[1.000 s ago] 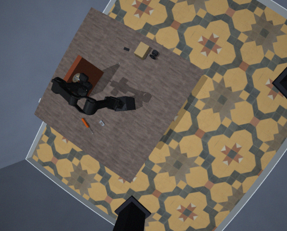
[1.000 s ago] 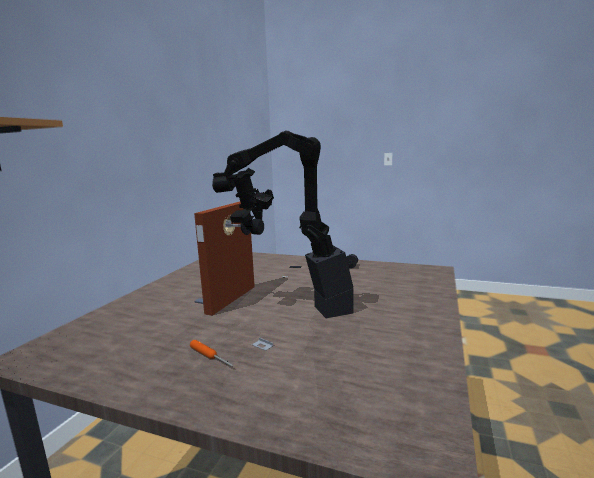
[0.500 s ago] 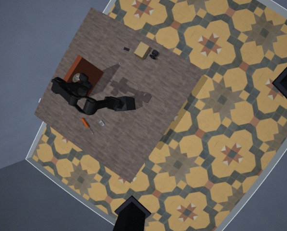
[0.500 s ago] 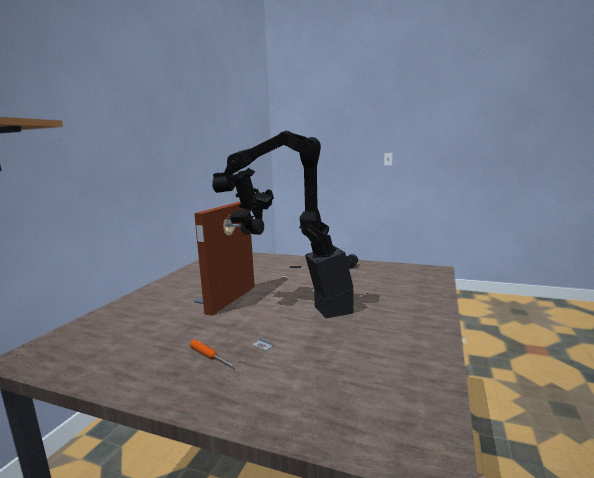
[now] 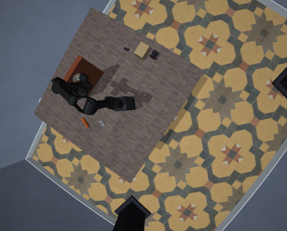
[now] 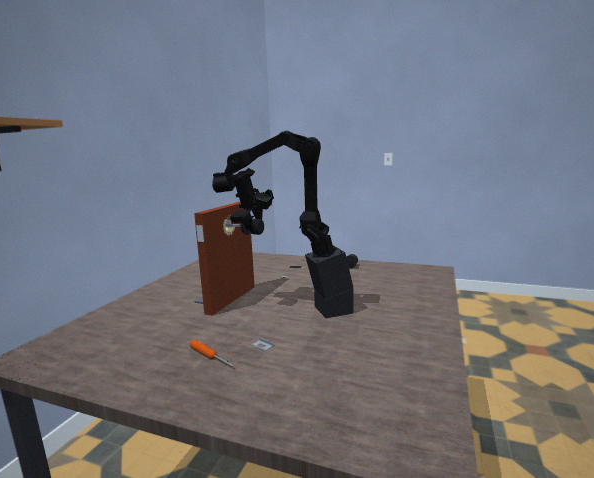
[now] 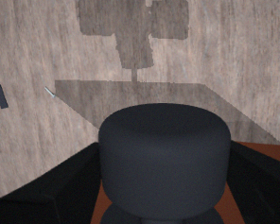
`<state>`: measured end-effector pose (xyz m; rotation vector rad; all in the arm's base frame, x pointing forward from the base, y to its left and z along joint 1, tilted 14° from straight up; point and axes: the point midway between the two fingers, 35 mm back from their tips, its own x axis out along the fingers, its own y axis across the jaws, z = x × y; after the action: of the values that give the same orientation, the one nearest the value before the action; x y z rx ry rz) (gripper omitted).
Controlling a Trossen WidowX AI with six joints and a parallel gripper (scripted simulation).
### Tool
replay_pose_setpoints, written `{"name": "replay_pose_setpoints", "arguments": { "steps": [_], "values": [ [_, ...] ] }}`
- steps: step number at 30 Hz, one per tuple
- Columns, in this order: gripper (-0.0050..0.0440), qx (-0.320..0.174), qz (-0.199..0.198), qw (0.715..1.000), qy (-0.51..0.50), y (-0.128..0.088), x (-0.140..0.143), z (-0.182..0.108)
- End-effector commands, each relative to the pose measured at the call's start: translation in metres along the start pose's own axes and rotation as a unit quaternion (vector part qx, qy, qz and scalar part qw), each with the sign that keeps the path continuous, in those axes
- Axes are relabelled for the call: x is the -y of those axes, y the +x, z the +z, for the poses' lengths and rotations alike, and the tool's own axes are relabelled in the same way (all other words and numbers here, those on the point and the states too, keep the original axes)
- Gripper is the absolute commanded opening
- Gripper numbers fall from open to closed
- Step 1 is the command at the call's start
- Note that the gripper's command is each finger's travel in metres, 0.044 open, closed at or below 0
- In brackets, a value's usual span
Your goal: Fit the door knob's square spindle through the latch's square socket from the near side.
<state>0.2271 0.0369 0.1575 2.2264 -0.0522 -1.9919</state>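
Note:
The reddish-brown door panel (image 5: 90,68) (image 6: 225,272) (image 7: 265,151) stands upright on the table. A pale round bore rim (image 5: 75,75) (image 6: 226,232) is near its top, on the robot's side, and a pale latch faceplate (image 6: 200,233) is on its edge. My gripper (image 6: 249,221) (image 7: 161,149) is shut on the dark door knob (image 6: 257,226) (image 7: 165,171). The knob's spindle (image 6: 234,224) points at the bore, its tip at or just inside the opening. The round plate stands clear of the wood. Whether the tip is in the latch's socket cannot be told.
An orange screwdriver (image 5: 85,122) (image 6: 203,349) and a small metal plate (image 5: 102,122) (image 6: 263,344) lie on the table. Beyond the arm are a tan box (image 5: 142,50), a second dark knob (image 5: 153,53), a small dark block (image 5: 126,49) (image 7: 1,96) and a small metal pin (image 7: 50,92).

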Motion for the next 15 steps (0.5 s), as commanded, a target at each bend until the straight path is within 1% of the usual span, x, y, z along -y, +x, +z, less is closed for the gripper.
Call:
{"name": "replay_pose_setpoints", "arguments": {
  "steps": [1, 15],
  "values": [
    [0.0000, -0.010, 0.002, 1.000, 0.003, -0.0004, -0.0008, -0.0042],
    [0.0000, -0.010, 0.002, 1.000, 0.003, 0.0008, -0.0002, -0.0035]
  ]
}}
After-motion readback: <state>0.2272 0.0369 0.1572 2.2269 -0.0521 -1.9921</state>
